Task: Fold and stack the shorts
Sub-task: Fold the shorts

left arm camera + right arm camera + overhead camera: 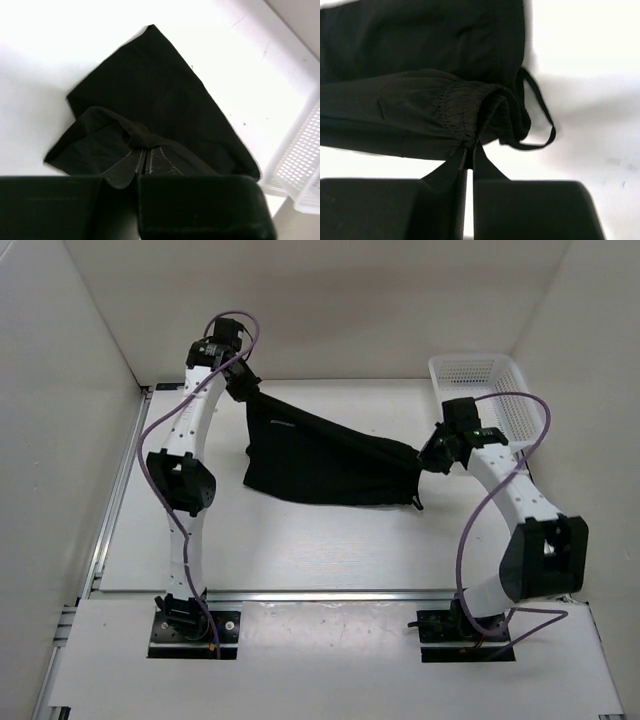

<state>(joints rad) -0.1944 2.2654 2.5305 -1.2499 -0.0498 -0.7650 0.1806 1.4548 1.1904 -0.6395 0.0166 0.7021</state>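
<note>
The black shorts (320,455) hang stretched between my two grippers above the white table, sagging to the table in the middle. My left gripper (243,390) is shut on one upper corner of the shorts (150,100), its fingers (160,160) pinching a fold of fabric. My right gripper (425,455) is shut on the gathered elastic waistband (465,110) at the other end. The thin black drawstring (540,125) loops loose beside the waistband, and shows in the top view (416,502).
A white plastic basket (480,390) stands at the back right of the table, behind my right arm; it also shows in the left wrist view (305,165). White walls enclose the table on three sides.
</note>
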